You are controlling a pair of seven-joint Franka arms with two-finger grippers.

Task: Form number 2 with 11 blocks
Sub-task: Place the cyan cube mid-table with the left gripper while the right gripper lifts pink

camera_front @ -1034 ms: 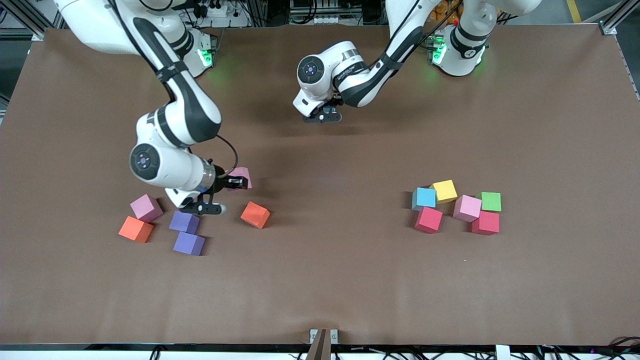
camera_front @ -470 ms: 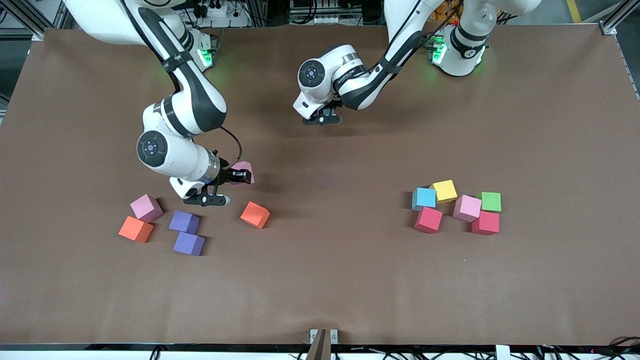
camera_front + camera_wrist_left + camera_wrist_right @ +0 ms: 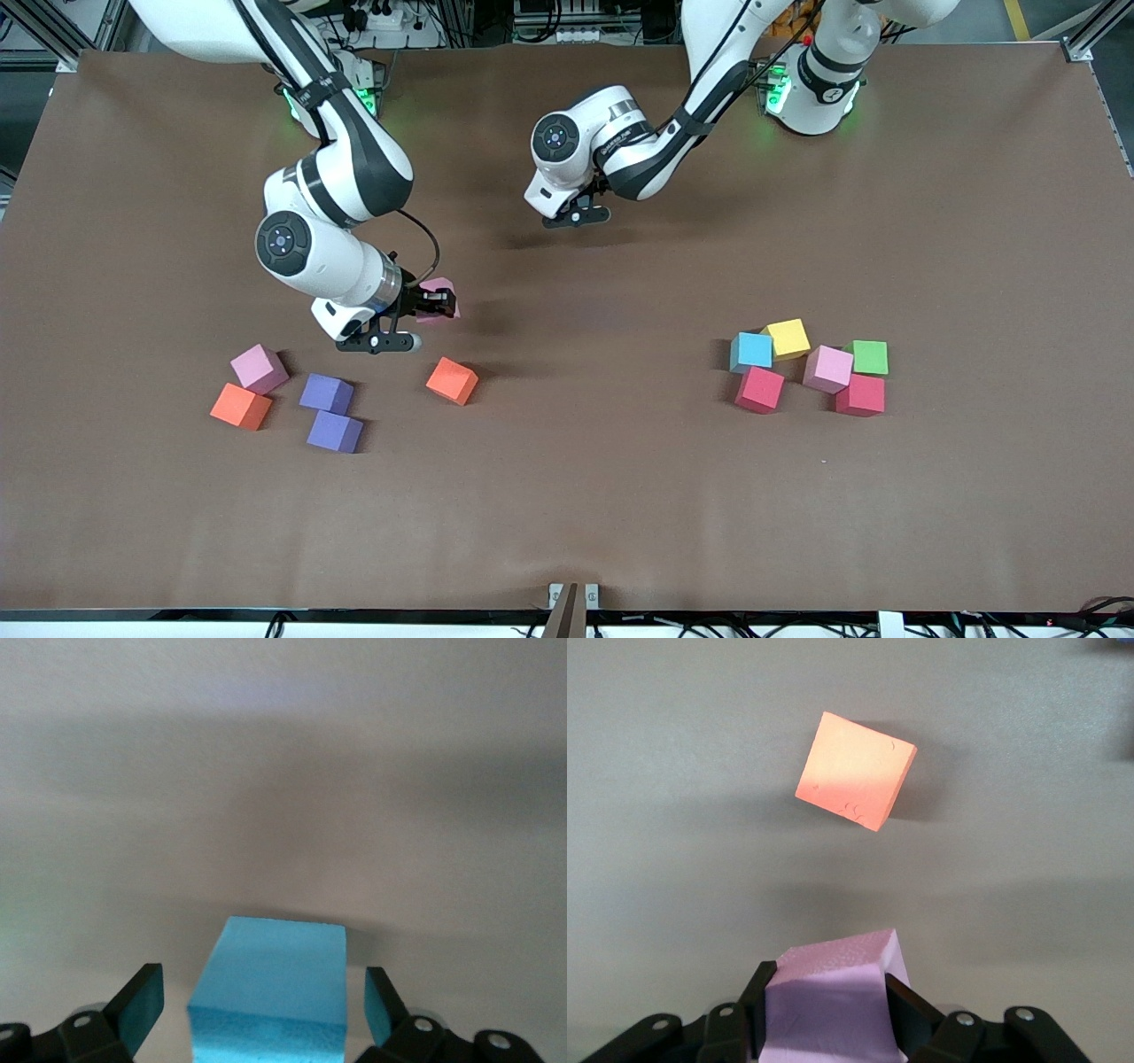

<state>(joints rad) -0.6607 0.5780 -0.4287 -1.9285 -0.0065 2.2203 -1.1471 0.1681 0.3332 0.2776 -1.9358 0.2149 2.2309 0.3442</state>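
My right gripper [image 3: 438, 302] is shut on a pink block [image 3: 434, 289], held in the air over the table toward the right arm's end; the wrist view shows the pink block [image 3: 833, 1005] pinched between the fingers of that gripper [image 3: 829, 1003], above an orange block [image 3: 855, 771]. My left gripper [image 3: 576, 215] stands open low over the table's middle, near the bases. Between its spread fingers [image 3: 142, 1005] a blue block [image 3: 270, 988] rests on the table, touching neither finger. The hand hides that block in the front view.
Near the right gripper lie a pink block [image 3: 260, 368], an orange one [image 3: 241, 407], two purple ones [image 3: 326, 393] [image 3: 335, 431] and the orange one [image 3: 452, 381]. Toward the left arm's end cluster blue [image 3: 751, 351], yellow [image 3: 788, 338], pink [image 3: 828, 369], two red [image 3: 759, 389] [image 3: 859, 395] and a green cube [image 3: 869, 357].
The left gripper has opened and let go of the blue block on the table. The right gripper has carried the pink block up and a little toward the table's middle.
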